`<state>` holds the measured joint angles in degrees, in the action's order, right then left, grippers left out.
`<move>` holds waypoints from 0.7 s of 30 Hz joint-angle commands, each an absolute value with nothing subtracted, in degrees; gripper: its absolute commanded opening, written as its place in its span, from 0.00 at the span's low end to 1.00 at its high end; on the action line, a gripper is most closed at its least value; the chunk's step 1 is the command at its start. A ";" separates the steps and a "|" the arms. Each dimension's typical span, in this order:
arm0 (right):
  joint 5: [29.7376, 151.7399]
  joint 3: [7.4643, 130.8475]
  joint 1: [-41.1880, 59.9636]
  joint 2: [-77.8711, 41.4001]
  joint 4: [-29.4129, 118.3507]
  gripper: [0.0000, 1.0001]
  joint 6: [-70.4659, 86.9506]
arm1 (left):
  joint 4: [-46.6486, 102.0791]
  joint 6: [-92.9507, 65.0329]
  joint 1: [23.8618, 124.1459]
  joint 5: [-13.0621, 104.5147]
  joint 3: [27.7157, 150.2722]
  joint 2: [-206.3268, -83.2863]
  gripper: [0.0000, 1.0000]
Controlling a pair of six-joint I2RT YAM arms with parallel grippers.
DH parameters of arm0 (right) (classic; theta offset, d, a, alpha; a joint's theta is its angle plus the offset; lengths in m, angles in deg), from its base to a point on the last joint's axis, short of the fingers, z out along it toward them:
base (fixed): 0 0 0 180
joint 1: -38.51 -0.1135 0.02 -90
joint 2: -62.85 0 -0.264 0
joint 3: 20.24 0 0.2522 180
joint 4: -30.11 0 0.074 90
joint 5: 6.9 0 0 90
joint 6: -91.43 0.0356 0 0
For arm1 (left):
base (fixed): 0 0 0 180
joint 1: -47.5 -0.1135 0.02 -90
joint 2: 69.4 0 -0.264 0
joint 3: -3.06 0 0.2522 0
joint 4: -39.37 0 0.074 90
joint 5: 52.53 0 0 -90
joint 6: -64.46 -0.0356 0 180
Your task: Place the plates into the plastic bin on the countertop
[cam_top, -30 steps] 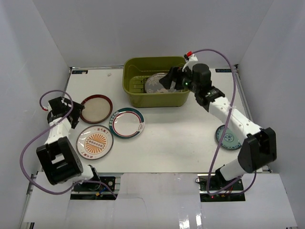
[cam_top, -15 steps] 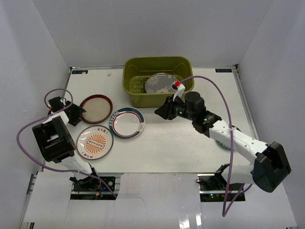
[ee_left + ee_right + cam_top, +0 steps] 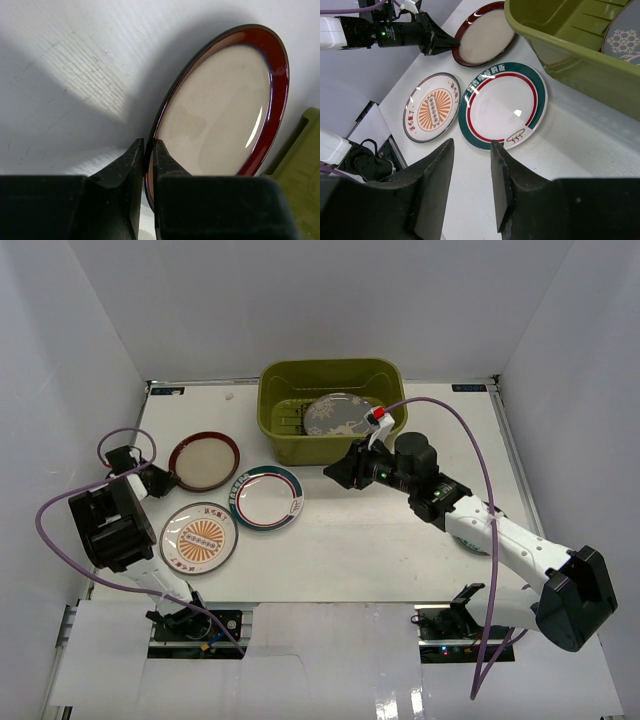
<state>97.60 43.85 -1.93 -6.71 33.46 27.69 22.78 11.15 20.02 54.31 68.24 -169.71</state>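
My left gripper (image 3: 148, 145) is shut on the near rim of the maroon-rimmed cream plate (image 3: 220, 110), which sits at the left of the countertop (image 3: 380, 540). In the top view this plate (image 3: 204, 461) lies beside the left gripper (image 3: 165, 480). The teal-rimmed white plate (image 3: 267, 497) and the orange-sunburst plate (image 3: 199, 537) lie flat close by. A grey plate (image 3: 340, 415) lies inside the olive-green plastic bin (image 3: 290, 445). My right gripper (image 3: 472, 145) hangs open and empty over the countertop, just short of the teal-rimmed plate (image 3: 502, 105).
White walls close in the countertop on three sides. The bin's front wall (image 3: 570, 50) rises just beyond the right gripper. A purple cable (image 3: 470, 450) arches over the right arm. The left gripper (image 3: 442, 45) shows in the right wrist view beside the maroon-rimmed plate (image 3: 485, 35).
The right arm has pulled back out of the bin and swung down and left toward the teal-rimmed plate. The left gripper's jaws have closed on the maroon-rimmed plate's rim.
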 commanded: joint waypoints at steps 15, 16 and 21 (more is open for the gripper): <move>95.32 48.19 -3.32 -8.17 33.24 0.51 27.71 | 25.96 12.17 19.99 52.14 68.85 -174.34 0.30; 95.23 48.45 -3.58 -8.61 33.24 0.51 27.71 | 25.96 12.25 19.99 52.40 69.12 -175.30 0.30; 94.70 49.42 -4.20 -9.84 33.85 0.51 27.53 | 26.57 12.87 19.99 53.11 68.86 -176.19 0.04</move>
<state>95.85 46.32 -3.57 -9.38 34.51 27.99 29.14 13.18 20.19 56.80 69.55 -173.89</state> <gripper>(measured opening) 0.512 0.109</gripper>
